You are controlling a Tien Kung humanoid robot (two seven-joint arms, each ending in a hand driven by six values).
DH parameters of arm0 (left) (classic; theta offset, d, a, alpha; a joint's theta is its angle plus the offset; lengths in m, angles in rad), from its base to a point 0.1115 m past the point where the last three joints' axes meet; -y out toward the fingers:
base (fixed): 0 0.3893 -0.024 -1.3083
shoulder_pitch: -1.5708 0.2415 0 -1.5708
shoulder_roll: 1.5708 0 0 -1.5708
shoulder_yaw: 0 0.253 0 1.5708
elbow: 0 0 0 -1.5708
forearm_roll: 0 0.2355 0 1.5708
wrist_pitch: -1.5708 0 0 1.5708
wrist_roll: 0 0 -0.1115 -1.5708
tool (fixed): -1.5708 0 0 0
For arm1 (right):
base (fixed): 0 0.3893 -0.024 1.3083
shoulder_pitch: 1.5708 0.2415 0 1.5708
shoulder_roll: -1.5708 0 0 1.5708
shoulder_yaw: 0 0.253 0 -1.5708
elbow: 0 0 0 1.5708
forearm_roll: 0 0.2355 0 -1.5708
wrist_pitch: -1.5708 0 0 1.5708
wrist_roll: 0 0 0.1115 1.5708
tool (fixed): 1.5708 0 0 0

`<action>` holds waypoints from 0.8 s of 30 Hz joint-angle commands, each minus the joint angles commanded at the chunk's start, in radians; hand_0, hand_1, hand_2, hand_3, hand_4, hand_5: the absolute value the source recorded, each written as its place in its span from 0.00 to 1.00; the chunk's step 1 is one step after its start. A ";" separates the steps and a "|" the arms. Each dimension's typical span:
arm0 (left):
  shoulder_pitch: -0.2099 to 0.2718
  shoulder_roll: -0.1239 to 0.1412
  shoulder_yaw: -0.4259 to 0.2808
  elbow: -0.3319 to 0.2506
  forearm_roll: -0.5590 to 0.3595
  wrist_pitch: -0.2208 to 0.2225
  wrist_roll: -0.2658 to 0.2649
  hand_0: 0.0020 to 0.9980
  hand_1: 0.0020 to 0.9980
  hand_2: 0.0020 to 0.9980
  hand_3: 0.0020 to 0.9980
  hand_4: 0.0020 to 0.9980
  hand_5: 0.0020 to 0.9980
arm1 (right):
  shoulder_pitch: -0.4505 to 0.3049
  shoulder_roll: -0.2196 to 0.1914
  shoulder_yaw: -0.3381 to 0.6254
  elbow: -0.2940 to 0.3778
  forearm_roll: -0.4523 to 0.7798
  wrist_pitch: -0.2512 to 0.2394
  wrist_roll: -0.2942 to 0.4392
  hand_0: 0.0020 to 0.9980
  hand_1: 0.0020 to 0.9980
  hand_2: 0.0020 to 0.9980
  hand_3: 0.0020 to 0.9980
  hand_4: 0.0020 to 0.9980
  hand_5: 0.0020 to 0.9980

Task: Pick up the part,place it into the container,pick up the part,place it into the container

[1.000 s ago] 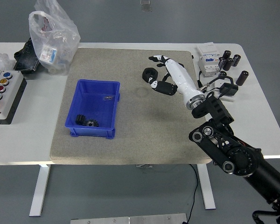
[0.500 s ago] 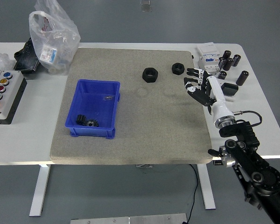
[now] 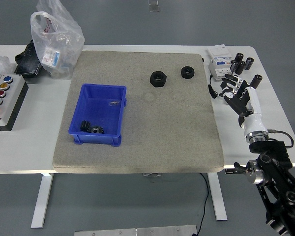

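The right hand [image 3: 234,90] hovers with fingers spread and empty beside the mat; two nuts [image 3: 158,78] [image 3: 187,72] lie flat, holes facing up.

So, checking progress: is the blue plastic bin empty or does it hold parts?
Not empty: the blue plastic bin holds two small dark gear-like parts near its front-left corner.

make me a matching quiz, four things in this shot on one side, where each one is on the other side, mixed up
Things:
1. two black nuts
2. blue container
3. button box
4. right hand

Places:
A. left edge of the table
B. left part of the grey mat
C. far right part of the grey mat
D. over the white table, right of the mat, fingers spread and holding nothing

Pairs: 1-C, 2-B, 3-A, 4-D
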State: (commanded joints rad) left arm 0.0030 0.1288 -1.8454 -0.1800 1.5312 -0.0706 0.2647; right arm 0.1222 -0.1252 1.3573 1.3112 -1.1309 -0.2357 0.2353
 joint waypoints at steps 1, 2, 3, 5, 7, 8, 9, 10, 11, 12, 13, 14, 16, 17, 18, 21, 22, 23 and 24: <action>0.000 0.001 0.001 0.000 -0.001 0.000 -0.001 0.67 0.66 0.66 0.80 0.66 0.21 | -0.005 -0.002 0.005 0.004 0.005 0.003 0.003 0.54 0.68 0.71 0.67 0.62 0.25; 0.000 0.001 0.003 0.000 -0.003 0.000 -0.002 0.67 0.66 0.66 0.80 0.66 0.21 | -0.009 -0.004 0.009 0.008 0.009 0.007 0.006 0.54 0.68 0.71 0.67 0.62 0.25; -0.001 0.002 0.005 0.000 -0.005 0.000 -0.003 0.67 0.66 0.66 0.80 0.66 0.21 | -0.012 -0.005 0.013 0.010 0.012 0.010 0.009 0.54 0.68 0.71 0.67 0.62 0.25; -0.002 0.003 0.014 0.000 -0.012 0.000 -0.005 0.67 0.66 0.66 0.80 0.66 0.21 | -0.015 -0.003 0.018 0.013 0.015 0.014 0.013 0.54 0.68 0.71 0.67 0.62 0.25; -0.004 0.003 0.024 0.000 -0.020 -0.001 -0.008 0.67 0.66 0.66 0.80 0.66 0.21 | -0.016 0.000 0.021 0.016 0.016 0.017 0.016 0.54 0.68 0.71 0.67 0.63 0.25; -0.006 0.004 0.029 0.000 -0.025 -0.001 -0.009 0.67 0.66 0.66 0.80 0.66 0.21 | -0.017 0.001 0.022 0.016 0.016 0.018 0.017 0.54 0.68 0.71 0.67 0.63 0.25; -0.007 0.004 0.033 0.000 -0.028 -0.001 -0.010 0.67 0.66 0.66 0.80 0.66 0.21 | -0.017 0.001 0.021 0.016 0.017 0.019 0.017 0.54 0.68 0.71 0.67 0.63 0.25; -0.008 0.004 0.038 0.000 -0.032 -0.001 -0.010 0.67 0.66 0.66 0.80 0.66 0.21 | -0.017 0.001 0.018 0.015 0.017 0.020 0.018 0.54 0.68 0.71 0.67 0.63 0.25; -0.008 0.004 0.040 0.000 -0.034 -0.001 -0.010 0.67 0.66 0.66 0.80 0.66 0.21 | -0.017 0.000 0.014 0.013 0.018 0.022 0.018 0.54 0.68 0.71 0.67 0.63 0.25; -0.009 0.004 0.041 0.000 -0.035 -0.001 -0.010 0.67 0.66 0.66 0.80 0.66 0.21 | -0.017 -0.001 0.008 0.011 0.017 0.024 0.018 0.55 0.68 0.71 0.67 0.64 0.26; -0.009 0.005 0.041 0.000 -0.036 -0.001 -0.009 0.67 0.66 0.66 0.80 0.66 0.21 | -0.018 0.000 0.004 0.009 0.015 0.026 0.017 0.55 0.68 0.71 0.67 0.64 0.26; -0.009 0.005 0.041 0.000 -0.037 -0.001 -0.008 0.67 0.66 0.66 0.80 0.66 0.21 | -0.019 0.001 0.000 0.008 0.014 0.028 0.017 0.55 0.68 0.71 0.67 0.64 0.26; -0.009 0.005 0.041 0.000 -0.040 0.000 -0.007 0.67 0.66 0.66 0.80 0.66 0.21 | -0.020 0.005 -0.003 0.007 0.010 0.031 0.018 0.55 0.68 0.71 0.67 0.64 0.26; -0.008 0.005 0.041 0.000 -0.041 0.000 -0.006 0.67 0.66 0.66 0.80 0.66 0.21 | -0.020 0.007 -0.002 0.007 0.007 0.032 0.018 0.55 0.68 0.71 0.67 0.64 0.26; -0.008 0.005 0.040 0.000 -0.042 0.001 -0.005 0.67 0.66 0.66 0.80 0.66 0.21 | -0.019 0.009 -0.002 0.008 0.005 0.032 0.019 0.58 0.68 0.71 0.67 0.64 0.27; -0.006 0.006 0.040 0.000 -0.045 0.002 -0.004 0.67 0.66 0.66 0.80 0.66 0.21 | -0.018 0.009 0.002 0.009 0.001 0.035 0.019 0.58 0.68 0.71 0.67 0.64 0.27; -0.006 0.006 0.041 0.000 -0.047 0.002 -0.003 0.67 0.66 0.66 0.80 0.66 0.21 | -0.018 0.008 0.003 0.009 0.000 0.035 0.019 0.58 0.68 0.71 0.67 0.64 0.27; -0.005 0.007 0.042 0.000 -0.050 0.003 -0.003 0.67 0.66 0.66 0.80 0.66 0.21 | -0.020 0.008 0.006 0.009 0.000 0.036 0.019 0.58 0.68 0.71 0.67 0.64 0.27; -0.004 0.008 0.043 0.000 -0.053 0.004 -0.002 0.67 0.66 0.66 0.80 0.66 0.21 | -0.021 0.008 0.008 0.009 0.000 0.036 0.019 0.60 0.68 0.71 0.68 0.64 0.27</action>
State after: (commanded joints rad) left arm -0.0006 0.1372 -1.8023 -0.1800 1.4779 -0.0670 0.2628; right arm 0.1012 -0.1170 1.3653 1.3203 -1.1309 -0.1993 0.2546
